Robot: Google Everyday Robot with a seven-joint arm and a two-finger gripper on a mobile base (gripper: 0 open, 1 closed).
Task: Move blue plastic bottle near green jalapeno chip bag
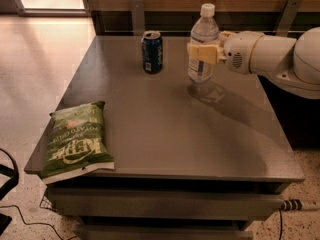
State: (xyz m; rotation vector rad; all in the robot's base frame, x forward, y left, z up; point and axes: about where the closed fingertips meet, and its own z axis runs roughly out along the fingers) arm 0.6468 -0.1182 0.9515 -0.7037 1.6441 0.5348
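The blue plastic bottle (202, 40), clear with a white cap and pale label, stands upright at the back of the grey table (170, 124), held just above its surface. My gripper (202, 53) reaches in from the right and is shut on the bottle's middle. The green jalapeno chip bag (75, 139) lies flat at the table's front left corner, its pale edge overhanging the front. The bottle is far from the bag, to its right and behind it.
A dark blue soda can (152, 52) stands upright at the back, just left of the bottle. My white arm (272, 56) stretches over the table's right edge. A wooden wall with metal brackets runs behind. Cables lie on the floor.
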